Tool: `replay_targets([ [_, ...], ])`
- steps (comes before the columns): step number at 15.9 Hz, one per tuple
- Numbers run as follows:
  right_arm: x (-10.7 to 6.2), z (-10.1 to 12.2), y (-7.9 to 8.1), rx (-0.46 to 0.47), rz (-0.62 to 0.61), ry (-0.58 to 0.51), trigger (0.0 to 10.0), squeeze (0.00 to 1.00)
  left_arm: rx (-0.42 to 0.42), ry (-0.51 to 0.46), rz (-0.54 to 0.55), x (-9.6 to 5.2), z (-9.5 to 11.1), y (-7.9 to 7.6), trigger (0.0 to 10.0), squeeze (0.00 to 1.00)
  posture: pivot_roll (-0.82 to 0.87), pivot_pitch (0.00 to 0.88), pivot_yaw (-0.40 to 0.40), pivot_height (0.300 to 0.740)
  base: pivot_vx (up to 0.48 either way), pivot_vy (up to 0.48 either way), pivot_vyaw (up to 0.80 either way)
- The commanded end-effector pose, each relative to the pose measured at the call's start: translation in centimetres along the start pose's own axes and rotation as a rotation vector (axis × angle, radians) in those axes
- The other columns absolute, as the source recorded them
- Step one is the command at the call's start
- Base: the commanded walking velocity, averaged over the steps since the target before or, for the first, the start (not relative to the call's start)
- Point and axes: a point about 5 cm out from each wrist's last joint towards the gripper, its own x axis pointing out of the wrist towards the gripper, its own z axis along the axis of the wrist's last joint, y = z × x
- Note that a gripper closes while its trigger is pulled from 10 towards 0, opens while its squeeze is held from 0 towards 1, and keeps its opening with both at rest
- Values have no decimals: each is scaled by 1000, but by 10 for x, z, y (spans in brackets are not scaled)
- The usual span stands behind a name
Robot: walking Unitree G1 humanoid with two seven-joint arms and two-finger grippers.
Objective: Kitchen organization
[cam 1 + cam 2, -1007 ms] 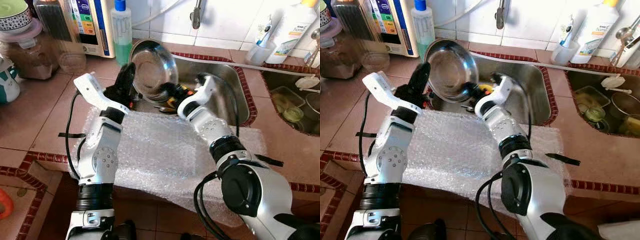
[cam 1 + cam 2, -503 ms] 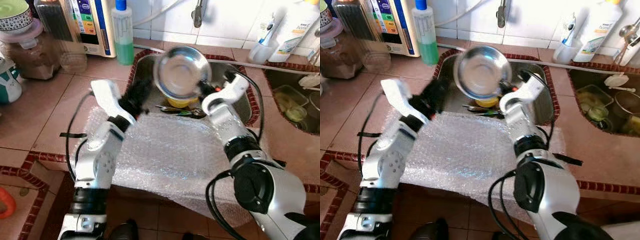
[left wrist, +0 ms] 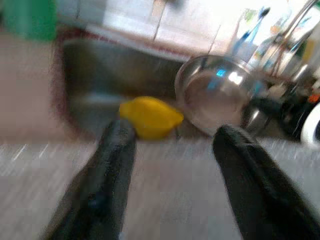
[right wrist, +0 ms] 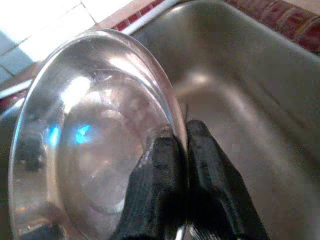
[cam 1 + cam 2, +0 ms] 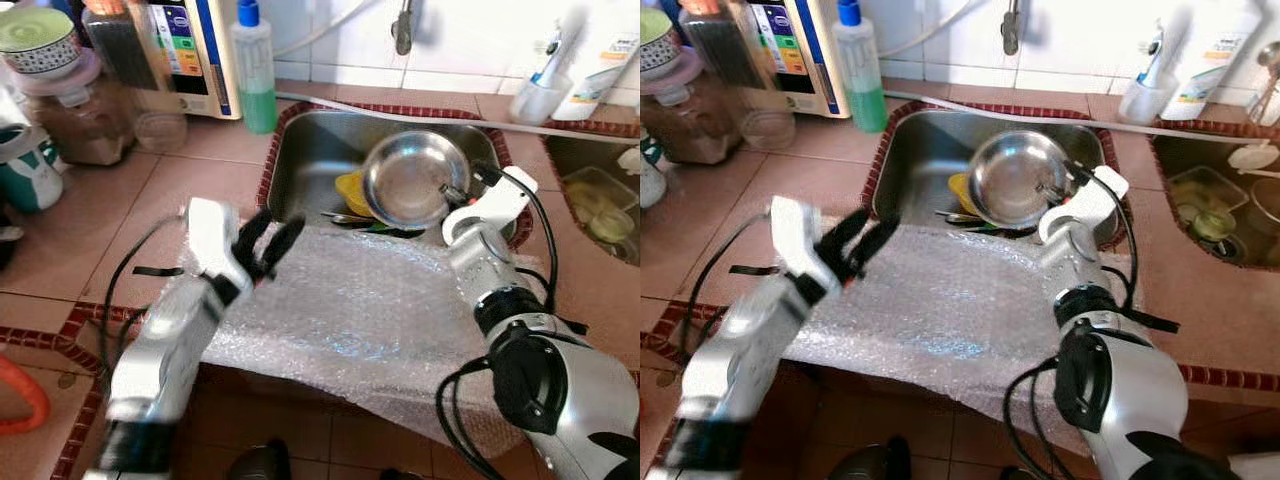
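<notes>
Two jaws at work: right gripper (image 4: 181, 150) clamped on steel bowl (image 5: 415, 178) rim, tilted over sink (image 5: 310, 150). Left gripper (image 5: 268, 243) spread wide above bubble wrap (image 5: 350, 310), far left.

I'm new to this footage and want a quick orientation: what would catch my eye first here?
The shiny steel bowl stands out first, held tilted over the sink with its rim pinched by the right gripper. Next comes the sheet of bubble wrap spread on the tiled counter in front of the sink, with the left gripper open above its far-left part. A yellow object lies in the sink beside the bowl.
</notes>
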Motion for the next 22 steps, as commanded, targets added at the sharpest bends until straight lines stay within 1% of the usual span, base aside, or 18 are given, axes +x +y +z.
replay_targets([
  [1,-1,-3,-12,-65,-36,17,7216,0,23,18,-10,-7,-1,-3,10000,1000,188,122,38,740,0,0,0],
  [2,-2,-5,-17,-86,-38,33,10000,0,22,42,4,-15,-7,-3,10000,1000,196,128,30,740,0,0,0],
  [3,-2,-7,-19,-125,-41,51,10000,0,25,69,17,-21,-12,-1,10000,1000,203,128,26,740,0,0,0],
  [4,-2,-7,-19,-142,-37,57,10000,902,41,101,2,-26,-15,1,10000,1000,214,157,24,740,0,0,0],
  [5,-2,-7,-18,-161,-37,59,10000,902,51,113,-17,-28,-14,0,10000,1000,221,163,31,740,0,0,0],
  [6,-1,-7,-16,-155,-32,58,10000,1000,49,124,-17,-29,-14,3,10000,1000,227,161,29,740,0,0,0],
  [8,0,-3,-15,-146,-32,48,10000,1000,63,139,-13,-28,-10,10,10000,1000,227,179,22,740,0,0,0],
  [10,-1,-3,-16,-144,-35,49,10000,1000,79,154,-19,-27,-6,16,10000,1000,226,185,24,740,0,0,0],
  [11,-1,-4,-16,-141,-38,50,10000,1000,100,164,-28,-27,-3,19,10000,1000,226,188,28,740,0,0,0],
  [13,-2,-7,-17,-140,-39,58,10000,1000,112,179,-41,-26,0,24,10000,1000,228,191,32,740,0,0,0],
  [17,-4,-15,-18,-137,-24,76,10000,1000,134,174,-49,-20,7,31,10000,1000,223,193,36,740,0,0,0],
  [19,-4,-16,-15,-181,8,68,10000,1000,138,169,-39,-19,8,35,10000,1000,220,194,36,740,0,0,0],
  [21,-5,-18,-9,-212,96,62,10000,1000,136,142,14,-16,8,34,10000,1000,198,165,33,740,0,0,0],
  [22,-6,-17,-7,-275,155,38,10000,1000,152,116,64,-12,6,32,10000,1000,180,148,29,740,0,0,0],
])
